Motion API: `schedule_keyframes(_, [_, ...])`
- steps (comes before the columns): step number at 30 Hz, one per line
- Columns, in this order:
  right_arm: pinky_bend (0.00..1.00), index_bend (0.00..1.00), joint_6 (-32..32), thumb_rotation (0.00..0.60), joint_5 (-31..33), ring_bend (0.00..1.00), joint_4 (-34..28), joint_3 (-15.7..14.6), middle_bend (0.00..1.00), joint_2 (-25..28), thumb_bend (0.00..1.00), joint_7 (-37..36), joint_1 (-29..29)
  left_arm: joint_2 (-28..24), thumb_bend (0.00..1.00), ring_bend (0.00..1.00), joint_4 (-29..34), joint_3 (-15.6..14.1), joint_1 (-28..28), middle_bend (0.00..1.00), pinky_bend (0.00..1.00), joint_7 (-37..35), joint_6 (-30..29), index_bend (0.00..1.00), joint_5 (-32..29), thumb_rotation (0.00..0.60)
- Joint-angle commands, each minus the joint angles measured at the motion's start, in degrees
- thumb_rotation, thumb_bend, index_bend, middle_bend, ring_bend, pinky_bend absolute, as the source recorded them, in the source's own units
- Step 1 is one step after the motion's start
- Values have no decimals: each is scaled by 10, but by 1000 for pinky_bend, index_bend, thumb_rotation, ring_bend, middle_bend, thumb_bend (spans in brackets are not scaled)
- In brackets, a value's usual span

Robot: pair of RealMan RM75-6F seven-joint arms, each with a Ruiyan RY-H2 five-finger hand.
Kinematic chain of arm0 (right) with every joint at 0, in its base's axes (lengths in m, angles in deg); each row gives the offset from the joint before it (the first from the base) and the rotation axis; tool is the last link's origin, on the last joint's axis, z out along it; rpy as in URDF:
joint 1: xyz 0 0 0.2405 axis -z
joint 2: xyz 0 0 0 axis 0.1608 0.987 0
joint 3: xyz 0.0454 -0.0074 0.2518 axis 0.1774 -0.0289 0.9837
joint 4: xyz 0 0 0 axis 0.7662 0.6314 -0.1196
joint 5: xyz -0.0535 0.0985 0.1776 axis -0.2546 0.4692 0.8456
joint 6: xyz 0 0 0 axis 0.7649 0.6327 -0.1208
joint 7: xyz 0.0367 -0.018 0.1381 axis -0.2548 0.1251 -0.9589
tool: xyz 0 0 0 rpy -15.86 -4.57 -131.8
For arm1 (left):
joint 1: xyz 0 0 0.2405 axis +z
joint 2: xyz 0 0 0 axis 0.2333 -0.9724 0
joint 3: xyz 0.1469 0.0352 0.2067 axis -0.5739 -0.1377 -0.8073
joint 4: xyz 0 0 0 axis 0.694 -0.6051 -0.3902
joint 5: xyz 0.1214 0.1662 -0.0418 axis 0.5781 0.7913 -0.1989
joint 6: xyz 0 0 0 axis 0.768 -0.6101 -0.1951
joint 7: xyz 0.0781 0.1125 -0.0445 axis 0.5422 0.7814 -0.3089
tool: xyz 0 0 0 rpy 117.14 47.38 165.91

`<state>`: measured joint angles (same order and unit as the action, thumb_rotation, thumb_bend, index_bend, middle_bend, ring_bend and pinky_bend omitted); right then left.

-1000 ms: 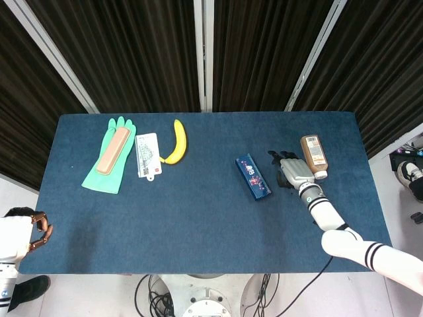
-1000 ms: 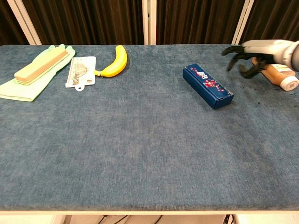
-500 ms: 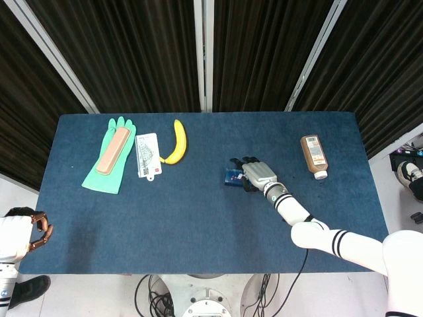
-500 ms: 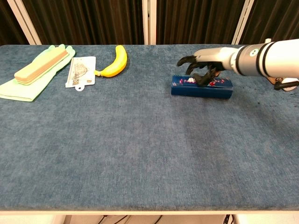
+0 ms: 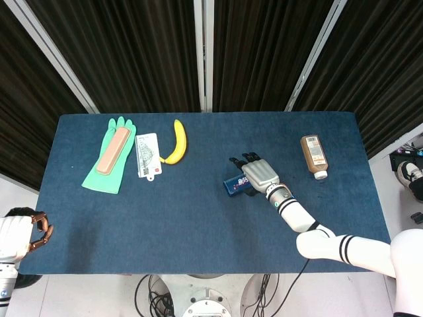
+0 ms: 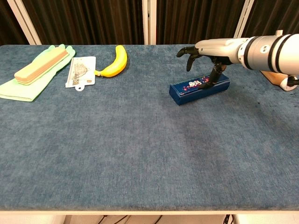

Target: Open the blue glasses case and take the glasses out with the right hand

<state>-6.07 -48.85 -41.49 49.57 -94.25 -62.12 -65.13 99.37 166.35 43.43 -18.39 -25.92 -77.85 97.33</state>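
Observation:
The blue glasses case (image 6: 198, 87) with a floral print lies closed on the blue table (image 6: 140, 154), right of centre, its long side nearly across the table. My right hand (image 6: 205, 50) hovers over its far right end with fingers spread and curved down; one digit reaches down and touches the case's top. In the head view the right hand (image 5: 258, 175) covers most of the case (image 5: 232, 185). My left hand (image 5: 38, 231) hangs off the table's near left corner, fingers curled in, holding nothing. No glasses are visible.
A brown sauce bottle (image 5: 314, 156) lies at the far right, partly behind my right forearm in the chest view. A banana (image 6: 114, 63), a packaged card (image 6: 80, 71) and a green glove (image 6: 18, 86) under a tan block (image 6: 39, 65) lie at the far left.
My right hand moved left from beside the bottle onto the case. The case swung from a diagonal to lying nearly crosswise and slid left. The hand has since lifted slightly.

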Motion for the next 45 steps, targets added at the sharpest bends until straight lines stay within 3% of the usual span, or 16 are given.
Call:
schedule_keyframes(1, [0,33,1,600,-11,0,0,-12,221,9,199,14,0,0,373,429,0,0,0,665,367,1,0,661,0,600])
schedule_keyframes(36, [0,190,-24,600,51,0,43,-36,277,-28,447,62,-38,-1,373,429,0,0,0,665,360,-5,1,661,0,600])
schedule_keyframes(45, [0,348,-23,600,54,33,14,-52,399,-6,656,73,-36,-1,373,429,0,0,0,665,360,-7,1,661,0,600])
